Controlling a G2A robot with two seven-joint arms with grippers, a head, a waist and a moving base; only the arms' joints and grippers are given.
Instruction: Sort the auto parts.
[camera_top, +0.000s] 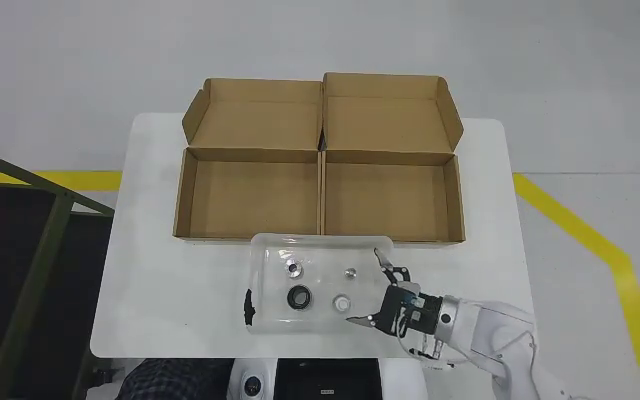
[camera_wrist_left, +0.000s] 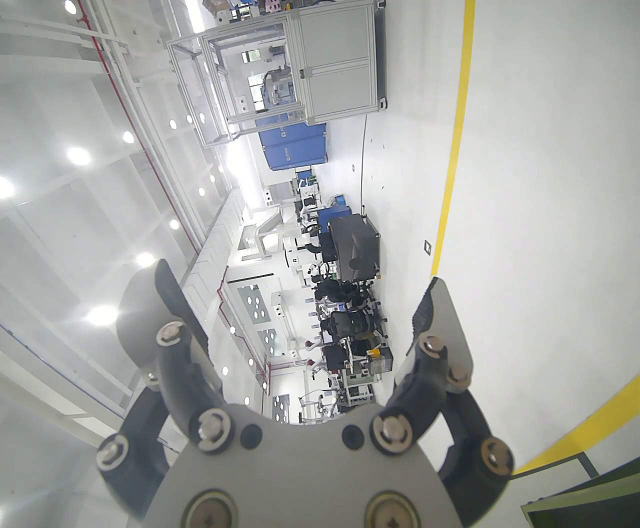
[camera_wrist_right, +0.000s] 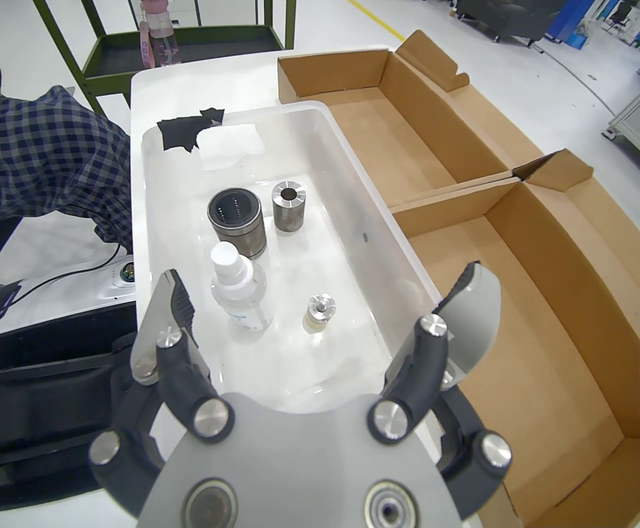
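Observation:
A clear plastic bin (camera_top: 320, 238) stands at the table's front and holds the parts. Inside are a black linear bearing (camera_wrist_right: 236, 220), a steel bushing (camera_wrist_right: 289, 205), a small spray bottle with a white cap (camera_wrist_right: 240, 290) and a small metal fitting (camera_wrist_right: 318, 311). From above, the bearing (camera_top: 299, 297) and bushing (camera_top: 292, 268) lie toward the bin's left, the bottle (camera_top: 341, 302) and fitting (camera_top: 351, 272) toward its right. My right gripper (camera_top: 365, 287) (camera_wrist_right: 324, 287) is open above the bin's right end, holding nothing. My left gripper (camera_wrist_left: 300, 280) is open and empty, pointing out at the room.
Two open cardboard boxes, left (camera_top: 248, 195) and right (camera_top: 385, 198), sit side by side just behind the bin, flaps up at the back. Black tape (camera_top: 246, 305) marks the bin's left end. A green trolley (camera_top: 40, 250) stands left of the table.

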